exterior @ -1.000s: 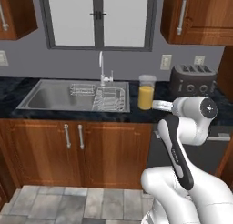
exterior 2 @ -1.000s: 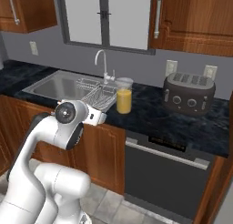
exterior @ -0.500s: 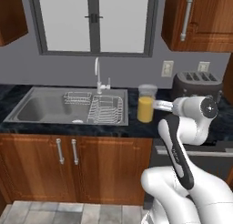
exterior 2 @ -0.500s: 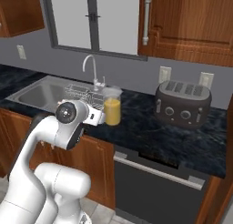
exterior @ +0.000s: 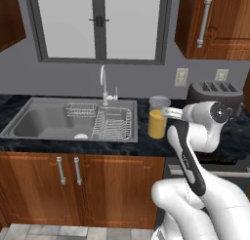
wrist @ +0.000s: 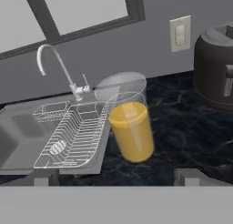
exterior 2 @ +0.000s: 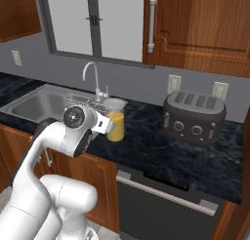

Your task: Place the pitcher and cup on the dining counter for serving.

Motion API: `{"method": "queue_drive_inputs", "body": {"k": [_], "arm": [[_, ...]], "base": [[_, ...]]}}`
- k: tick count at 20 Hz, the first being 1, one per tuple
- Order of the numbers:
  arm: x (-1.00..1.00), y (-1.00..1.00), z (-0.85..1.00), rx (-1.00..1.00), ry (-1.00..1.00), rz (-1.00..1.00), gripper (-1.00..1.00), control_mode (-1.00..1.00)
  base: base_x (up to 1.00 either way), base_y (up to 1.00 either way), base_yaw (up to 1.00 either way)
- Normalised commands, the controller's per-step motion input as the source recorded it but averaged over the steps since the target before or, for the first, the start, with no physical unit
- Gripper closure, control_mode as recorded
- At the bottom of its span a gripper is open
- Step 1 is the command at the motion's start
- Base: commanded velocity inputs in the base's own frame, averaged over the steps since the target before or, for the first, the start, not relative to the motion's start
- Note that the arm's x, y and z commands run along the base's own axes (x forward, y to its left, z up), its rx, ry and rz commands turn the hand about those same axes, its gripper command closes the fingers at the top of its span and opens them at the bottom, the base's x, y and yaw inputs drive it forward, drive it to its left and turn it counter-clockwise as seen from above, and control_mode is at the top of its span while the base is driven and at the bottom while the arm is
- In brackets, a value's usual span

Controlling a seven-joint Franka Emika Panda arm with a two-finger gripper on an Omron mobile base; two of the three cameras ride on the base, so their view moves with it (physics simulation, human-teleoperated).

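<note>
One pitcher (exterior: 157, 118) of orange liquid stands upright on the black worktop (exterior 2: 161, 153), just beside the sink's (exterior: 44, 119) right edge with its wire dish rack (exterior: 113, 124), and well left of the dark toaster (exterior 2: 194, 116). The gripper (wrist: 118, 177) points straight at it from close by, fingers (wrist: 187, 175) spread as wide as they go and holding nothing. This looks like the approach to the first pick. Next, I judge, the hand must ease forward until the fingers pass either side of the glass wall, then close gently to avoid tipping it.
</note>
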Motion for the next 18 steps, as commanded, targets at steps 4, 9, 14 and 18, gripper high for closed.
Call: {"method": "queue_drive_inputs", "body": {"k": [4, 9, 14, 18], "arm": [[0.4, -0.01, 0.0, 0.0, 0.32, 0.0, -1.0, -1.0], [0.26, -0.15, -0.12, 0.0, 0.33, 0.0, -1.0, -1.0], [0.07, -0.02, -0.03, 0.0, 0.13, 0.01, -1.0, -1.0], [0.24, -0.06, -0.44, -0.04, 0.1, 0.05, -1.0, -1.0]], "base": [[0.0, 0.0, 0.0], [0.0, 0.0, 0.0], [0.0, 0.0, 0.0], [0.0, 0.0, 0.0]]}}
